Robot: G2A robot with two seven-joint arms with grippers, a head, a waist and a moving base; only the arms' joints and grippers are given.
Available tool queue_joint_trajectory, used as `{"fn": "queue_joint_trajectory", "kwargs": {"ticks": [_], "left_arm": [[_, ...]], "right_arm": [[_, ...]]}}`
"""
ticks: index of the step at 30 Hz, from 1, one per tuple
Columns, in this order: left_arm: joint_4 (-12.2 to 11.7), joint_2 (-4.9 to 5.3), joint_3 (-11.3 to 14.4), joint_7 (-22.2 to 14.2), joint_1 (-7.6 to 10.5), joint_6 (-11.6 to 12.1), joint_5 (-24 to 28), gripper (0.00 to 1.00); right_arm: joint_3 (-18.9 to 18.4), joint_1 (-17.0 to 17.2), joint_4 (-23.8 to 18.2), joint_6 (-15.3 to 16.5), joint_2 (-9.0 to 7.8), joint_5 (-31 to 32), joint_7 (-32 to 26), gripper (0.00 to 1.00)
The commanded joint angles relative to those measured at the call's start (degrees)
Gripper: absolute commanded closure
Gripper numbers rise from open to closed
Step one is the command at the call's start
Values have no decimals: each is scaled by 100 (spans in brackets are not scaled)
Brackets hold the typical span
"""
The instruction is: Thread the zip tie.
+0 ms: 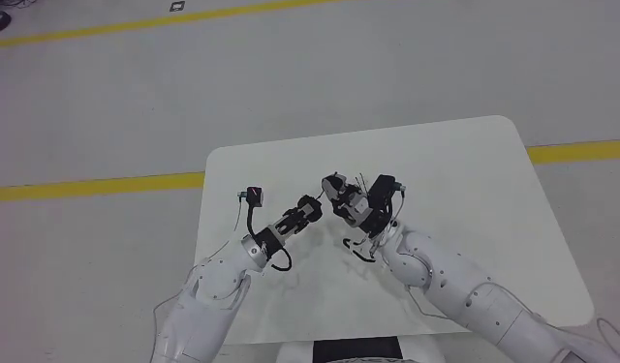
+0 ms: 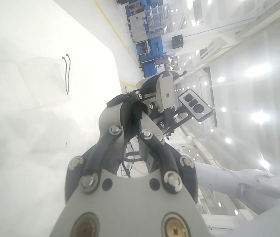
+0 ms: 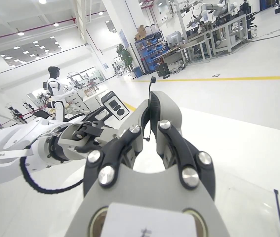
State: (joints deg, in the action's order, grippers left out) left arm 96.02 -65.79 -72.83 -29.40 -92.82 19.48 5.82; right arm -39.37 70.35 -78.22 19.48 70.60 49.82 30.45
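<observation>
Hanging above the middle of the white table (image 1: 465,169), the two arms meet almost nose to nose. The right gripper (image 3: 151,103) has its jaws pressed together on a thin black zip tie (image 3: 150,89). The tie stands upright between the pads, its small square head poking up past the fingertips and its other end dangling out below them inside the gripper's frame. The left gripper (image 2: 129,104) sits just beside the right one and points towards it. Its jaws are drawn close together too, but from here I cannot tell whether they pinch anything. Over on the table, well apart from both grippers, two more black zip ties (image 2: 68,75) lie side by side on a clear plastic sheet (image 2: 38,75) that rests flat on the surface.
</observation>
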Motion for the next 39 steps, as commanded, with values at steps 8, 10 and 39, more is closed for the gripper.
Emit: {"fn": "queue_joint_trajectory", "kwargs": {"ticks": [8,10,39], "left_arm": [[0,0,0,0,0,0,0,100],[0,0,0,0,0,0,0,100],[0,0,0,0,0,0,0,100]], "right_arm": [[37,10,-3,0,-13,-24,-48,100],[56,9,9,0,-10,-81,-52,100],[99,-17,127,0,9,-218,-56,100]]}}
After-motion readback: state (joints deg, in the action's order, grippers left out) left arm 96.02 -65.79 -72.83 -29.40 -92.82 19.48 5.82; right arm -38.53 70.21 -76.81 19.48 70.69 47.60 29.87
